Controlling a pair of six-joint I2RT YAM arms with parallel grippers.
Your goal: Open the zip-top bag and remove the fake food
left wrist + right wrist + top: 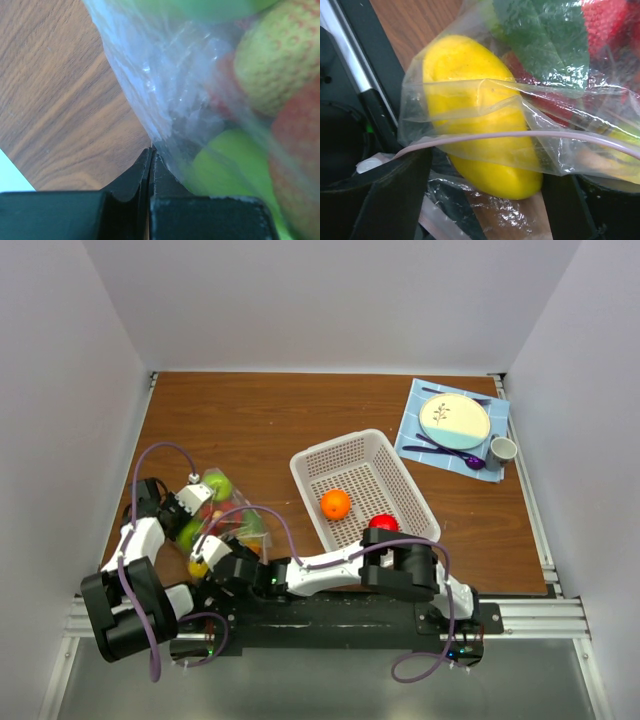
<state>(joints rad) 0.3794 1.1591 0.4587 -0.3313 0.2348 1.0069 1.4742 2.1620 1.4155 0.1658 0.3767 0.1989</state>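
The left gripper point(150, 172) is pinching only a sliver of zip-top bag point(150, 85), risking slippage; the spread right gripper point(480, 200) is straddling the yellow fruit point(470, 100).

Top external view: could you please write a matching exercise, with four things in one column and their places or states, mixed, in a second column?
Things
1. orange
2. plate
3. zip-top bag
4. left pincer

Places or states
A. on the blue mat, far right
B. shut on the bag's clear plastic
C. inside the white basket
D. on the table, left of the basket, fake food inside

Pairs: 1-C, 2-A, 3-D, 4-B
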